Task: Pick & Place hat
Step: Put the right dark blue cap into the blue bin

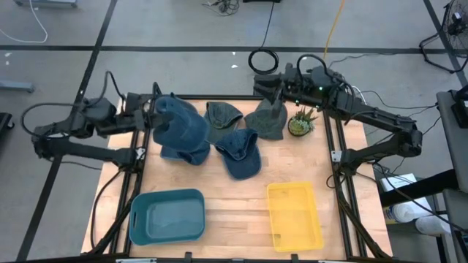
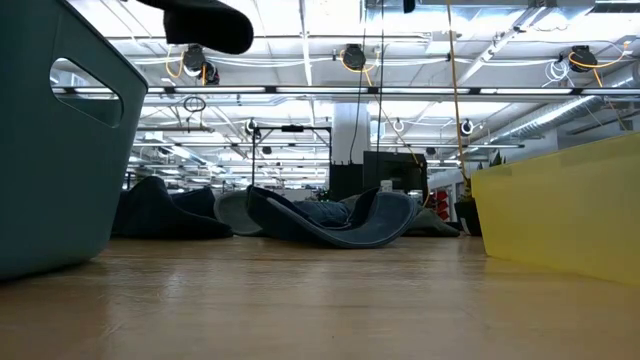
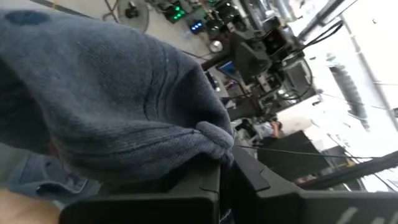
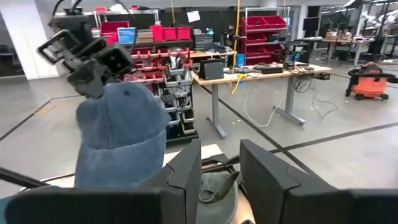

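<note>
My left gripper (image 1: pixel 156 109) is shut on a blue hat (image 1: pixel 178 126), lifted above the table's far left; the hat fills the left wrist view (image 3: pixel 106 99) and shows in the right wrist view (image 4: pixel 118 134). My right gripper (image 1: pixel 276 93) is at the far edge, part open above a grey-green hat (image 1: pixel 268 119). Three more hats lie flat on the wood: a dark green one (image 1: pixel 223 115), a blue cap (image 1: pixel 240 152) and a blue one (image 1: pixel 184 154) under the lifted hat. The low view shows the lying hats (image 2: pixel 330 220) far off. My left gripper pinches a bunched fold of the blue hat's cloth (image 3: pixel 214 138) between its two fingers, coming level from the table's left. The hat is lifted clear and hangs below and beside the fingers. My right gripper is above the grey-green hat's far edge (image 4: pixel 216 182), coming level from the far right. The whole hat rests on the table.
A teal bin (image 1: pixel 167 215) stands at the near left and a yellow bin (image 1: pixel 294 215) at the near right. A small potted plant (image 1: pixel 301 123) sits just right of the grey-green hat. Bare wood lies between the hats and the bins.
</note>
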Action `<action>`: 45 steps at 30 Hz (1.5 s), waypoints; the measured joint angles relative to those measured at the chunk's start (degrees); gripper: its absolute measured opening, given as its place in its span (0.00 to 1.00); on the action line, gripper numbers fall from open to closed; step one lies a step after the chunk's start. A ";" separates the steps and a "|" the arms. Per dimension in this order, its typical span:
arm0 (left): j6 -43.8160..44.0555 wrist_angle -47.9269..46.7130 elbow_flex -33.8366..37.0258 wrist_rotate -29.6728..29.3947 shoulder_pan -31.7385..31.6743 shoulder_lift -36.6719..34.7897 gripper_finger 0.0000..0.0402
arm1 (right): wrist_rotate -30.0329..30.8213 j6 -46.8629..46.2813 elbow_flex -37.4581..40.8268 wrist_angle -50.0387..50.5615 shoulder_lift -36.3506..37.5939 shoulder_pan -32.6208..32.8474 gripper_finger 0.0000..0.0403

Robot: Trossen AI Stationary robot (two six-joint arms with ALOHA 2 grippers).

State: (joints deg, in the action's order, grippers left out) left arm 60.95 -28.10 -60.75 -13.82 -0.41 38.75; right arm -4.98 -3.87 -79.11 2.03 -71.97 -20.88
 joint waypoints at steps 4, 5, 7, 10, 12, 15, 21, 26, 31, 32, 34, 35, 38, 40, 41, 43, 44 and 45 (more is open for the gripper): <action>2.16 -0.08 0.04 -8.40 6.15 1.34 0.02 | -2.85 0.20 0.00 0.08 -0.31 -1.18 0.25; 2.67 -0.13 0.04 -10.40 7.36 1.58 0.02 | -3.56 0.21 0.00 0.08 -0.35 -1.38 0.25; 3.43 0.03 0.04 -13.48 9.58 1.97 0.02 | -4.44 0.23 0.00 -0.04 -0.31 -1.84 0.25; 4.52 0.02 0.04 -17.44 12.67 2.63 0.02 | -4.53 0.24 0.00 -0.04 -0.29 -2.43 0.25; 5.33 -0.03 0.04 -19.97 14.44 3.11 0.02 | -4.59 0.23 0.00 0.01 -0.30 -2.84 0.25; 6.55 0.00 0.04 -22.86 16.79 3.61 0.02 | -6.27 0.23 0.00 -0.03 -0.30 -3.45 0.25; 9.79 0.05 0.04 -28.02 21.85 4.90 0.02 | -7.31 0.23 0.00 -0.02 -0.30 -3.53 0.25; 12.44 0.28 0.04 -33.49 27.45 6.84 0.02 | -7.31 0.23 0.00 -0.01 -0.30 -3.53 0.25; 15.01 1.66 0.04 -39.99 33.60 9.35 0.02 | -7.31 0.23 0.00 -0.01 -0.30 -3.53 0.25; 15.66 1.67 0.04 -41.09 34.82 9.91 0.02 | -7.31 0.23 0.00 -0.05 -0.49 -3.53 0.25; 17.08 1.78 0.04 -43.21 37.28 10.98 0.02 | -7.34 0.14 0.00 -0.05 -0.87 -3.53 0.25; 17.74 1.79 0.04 -44.13 38.46 11.40 0.02 | -7.35 0.06 0.01 0.27 -0.98 -3.50 0.25; 19.05 1.84 0.04 -47.21 42.19 12.48 0.02 | -7.34 0.07 0.04 -0.13 -1.16 -2.99 0.25; 19.69 1.84 0.04 -49.30 44.82 13.06 0.02 | -7.36 0.05 0.02 -0.17 -1.27 -2.61 0.25; 20.26 1.86 0.04 -50.42 46.14 13.35 0.02 | -7.34 -0.01 0.02 -0.08 -1.35 -2.36 0.25; 21.07 2.08 0.04 -52.40 48.80 13.91 0.02 | -7.33 -0.90 0.02 -0.33 -1.45 -1.58 0.25; 21.24 2.48 0.04 -53.30 50.14 14.27 0.02 | -7.34 -1.43 0.02 -0.71 -1.44 -1.20 0.25; 21.28 3.01 0.04 -54.38 51.50 14.61 0.02 | -7.35 -1.70 0.02 -1.03 -1.39 -0.81 0.25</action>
State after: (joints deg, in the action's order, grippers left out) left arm 82.24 -25.08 -60.71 -68.21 51.09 53.36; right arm -12.33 -5.57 -79.09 1.00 -73.35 -21.69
